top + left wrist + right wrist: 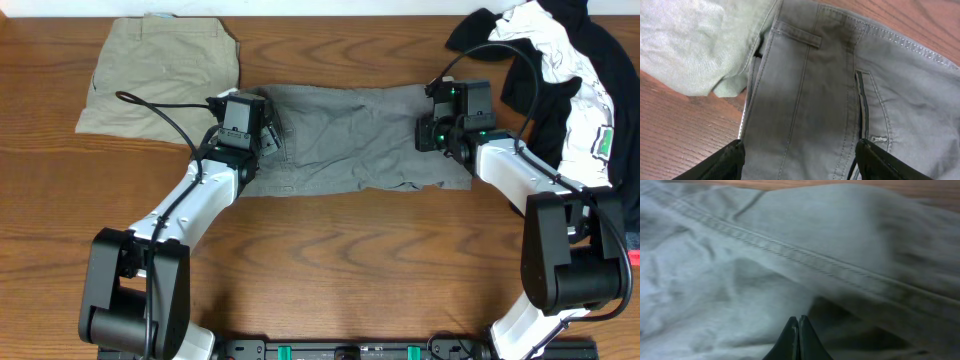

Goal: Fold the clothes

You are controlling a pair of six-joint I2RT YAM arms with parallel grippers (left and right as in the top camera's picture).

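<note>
Grey shorts (350,140), one pair, left gripper (802,159) spread wide, right gripper (798,330) closed, one beige pair (165,70).

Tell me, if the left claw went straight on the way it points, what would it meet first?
Most likely the grey shorts, which fill the view right ahead of the left claw's open fingers, though how close is hard to judge.

From the lower corners the left arm (195,200) and right arm (515,170) angle inward, left gripper (800,160) spread wide (fingers low in its wrist view), right gripper (799,337) pinched closed.
</note>
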